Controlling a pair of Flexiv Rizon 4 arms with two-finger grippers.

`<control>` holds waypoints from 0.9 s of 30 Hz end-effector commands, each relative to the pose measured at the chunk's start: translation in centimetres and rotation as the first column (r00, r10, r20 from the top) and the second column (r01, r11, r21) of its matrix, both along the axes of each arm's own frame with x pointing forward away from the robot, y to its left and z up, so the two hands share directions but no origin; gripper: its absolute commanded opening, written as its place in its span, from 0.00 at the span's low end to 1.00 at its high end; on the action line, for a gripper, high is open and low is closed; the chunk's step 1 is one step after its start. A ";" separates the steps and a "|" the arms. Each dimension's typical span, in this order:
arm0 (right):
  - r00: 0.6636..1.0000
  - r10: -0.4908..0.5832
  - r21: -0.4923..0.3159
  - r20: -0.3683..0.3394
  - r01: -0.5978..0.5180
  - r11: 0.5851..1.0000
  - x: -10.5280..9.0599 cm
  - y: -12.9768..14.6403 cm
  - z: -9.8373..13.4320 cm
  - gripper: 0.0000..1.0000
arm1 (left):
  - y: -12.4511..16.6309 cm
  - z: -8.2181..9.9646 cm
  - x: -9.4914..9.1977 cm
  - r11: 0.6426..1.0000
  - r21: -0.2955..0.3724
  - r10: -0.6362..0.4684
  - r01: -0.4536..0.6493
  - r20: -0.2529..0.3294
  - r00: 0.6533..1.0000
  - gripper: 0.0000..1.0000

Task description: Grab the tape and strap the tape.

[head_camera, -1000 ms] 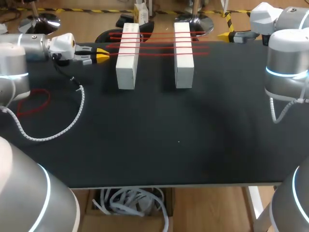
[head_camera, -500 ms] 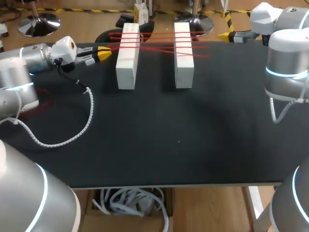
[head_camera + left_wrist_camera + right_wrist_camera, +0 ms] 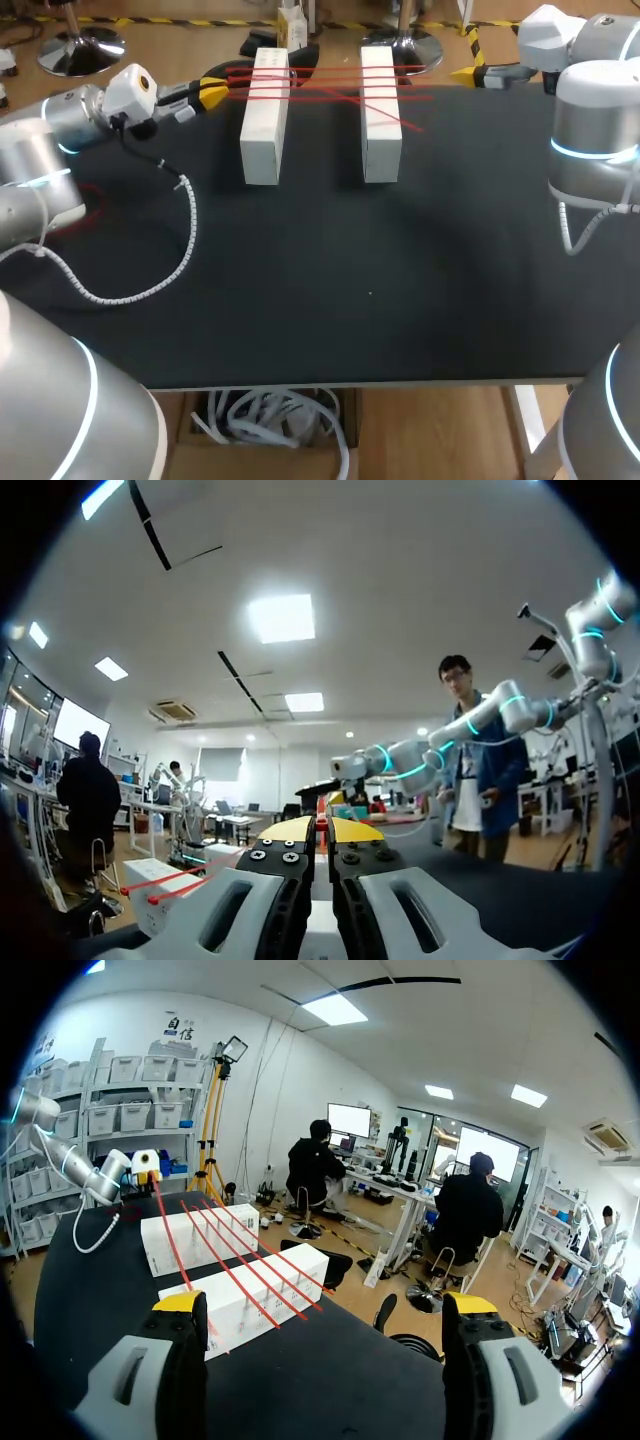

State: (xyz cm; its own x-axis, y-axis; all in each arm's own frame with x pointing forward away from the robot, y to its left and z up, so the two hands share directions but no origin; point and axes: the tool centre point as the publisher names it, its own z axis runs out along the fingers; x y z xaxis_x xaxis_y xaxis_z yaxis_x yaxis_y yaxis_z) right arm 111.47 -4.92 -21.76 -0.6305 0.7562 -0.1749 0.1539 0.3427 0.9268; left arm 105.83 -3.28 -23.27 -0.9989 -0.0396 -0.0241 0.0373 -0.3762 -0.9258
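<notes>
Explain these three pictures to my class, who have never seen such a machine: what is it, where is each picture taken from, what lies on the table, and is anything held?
This is a robot with two arms at a black table. The head view looks down from above and behind it. Each round picture comes from a camera on one arm's wrist, looking along its fingers. On the table stand a left white block and a right white block, with strands of red tape stretched across both. The left gripper, beside the left white block, is shut on one strand. The right gripper is open and holds nothing.
</notes>
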 end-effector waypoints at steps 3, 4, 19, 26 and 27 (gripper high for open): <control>1.000 0.001 -0.001 -0.002 -0.001 1.000 0.0 0.0 0.0 1.00 | -0.2 0.1 0.1 0.999 -0.022 -0.036 0.035 -0.007 0.999 0.00; 1.000 0.001 -0.001 -0.002 -0.001 1.000 0.0 0.0 0.0 1.00 | -0.2 0.2 0.1 0.999 -0.024 -0.040 0.039 -0.008 0.999 0.00; 1.000 0.001 -0.001 -0.002 -0.001 1.000 0.0 0.0 0.0 1.00 | -0.3 1.7 -0.3 0.998 -0.032 -0.048 0.047 -0.021 0.999 0.00; 1.000 0.001 -0.001 -0.002 -0.001 1.000 0.0 0.0 0.0 1.00 | -0.3 1.7 -0.3 0.998 -0.032 -0.048 0.047 -0.021 0.999 0.00; 1.000 0.001 -0.001 -0.002 -0.001 1.000 0.0 0.0 0.0 1.00 | -0.3 1.7 -0.3 0.998 -0.032 -0.048 0.047 -0.021 0.999 0.00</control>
State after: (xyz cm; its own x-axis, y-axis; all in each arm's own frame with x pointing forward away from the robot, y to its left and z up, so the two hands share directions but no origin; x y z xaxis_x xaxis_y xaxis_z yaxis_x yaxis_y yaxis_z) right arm 111.47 -4.92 -21.76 -0.6305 0.7562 -0.1749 0.1539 0.3427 0.9268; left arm 105.56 -3.58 -21.61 -1.0000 0.0073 -0.0025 -0.0006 -0.4065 -0.9137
